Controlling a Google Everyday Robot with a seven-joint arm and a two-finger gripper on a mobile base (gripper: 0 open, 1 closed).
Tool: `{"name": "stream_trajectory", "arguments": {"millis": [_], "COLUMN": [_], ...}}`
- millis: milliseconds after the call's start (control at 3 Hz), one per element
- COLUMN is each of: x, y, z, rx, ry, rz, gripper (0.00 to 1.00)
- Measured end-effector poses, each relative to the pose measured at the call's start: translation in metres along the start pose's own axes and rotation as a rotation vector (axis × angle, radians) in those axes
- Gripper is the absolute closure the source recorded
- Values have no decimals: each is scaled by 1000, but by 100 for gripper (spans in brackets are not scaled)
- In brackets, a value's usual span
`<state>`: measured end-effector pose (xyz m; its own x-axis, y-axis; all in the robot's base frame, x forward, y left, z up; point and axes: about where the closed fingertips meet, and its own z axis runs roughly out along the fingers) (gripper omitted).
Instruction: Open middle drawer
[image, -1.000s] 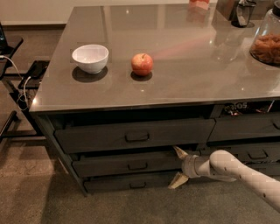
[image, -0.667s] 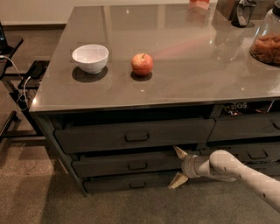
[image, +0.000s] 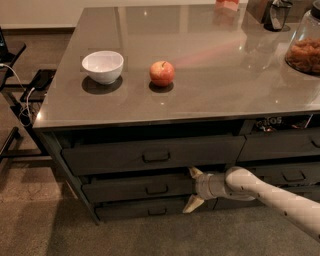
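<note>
though the middle drawer (image: 125, 189) looks shut or nearly so, the gripper (image: 191, 191) is level with it, at the right end of its front. its fingers are spread wide, one tip slanting up and the other down, and hold nothing. the drawer's loop handle (image: 156, 190) lies just left of the gripper at about the same height, outside the fingers. judged from this, the step in hand is reaching the handle. the gripper should travel left without rising or sinking, so that the horizontal bar passes between the upper and lower fingers. it should then close firmly and pull straight out, square to the front. the top drawer's handle (image: 156, 156) sits up and to the left and the bottom drawer's handle (image: 157, 211) down and to the left. drifting vertically risks catching either. the bowl (image: 102, 66) and apple (image: 162, 73), well above on the countertop (image: 225, 80), play no part.
</note>
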<state>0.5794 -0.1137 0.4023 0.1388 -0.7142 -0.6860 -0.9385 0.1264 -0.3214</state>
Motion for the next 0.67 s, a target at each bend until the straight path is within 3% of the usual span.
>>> {"name": "stream_trajectory", "arguments": {"millis": [667], "x": [-2], "y": [-3], "z": [1], "rx": [3], "ry": [-16], "rz": [6], "gripper": [0]}}
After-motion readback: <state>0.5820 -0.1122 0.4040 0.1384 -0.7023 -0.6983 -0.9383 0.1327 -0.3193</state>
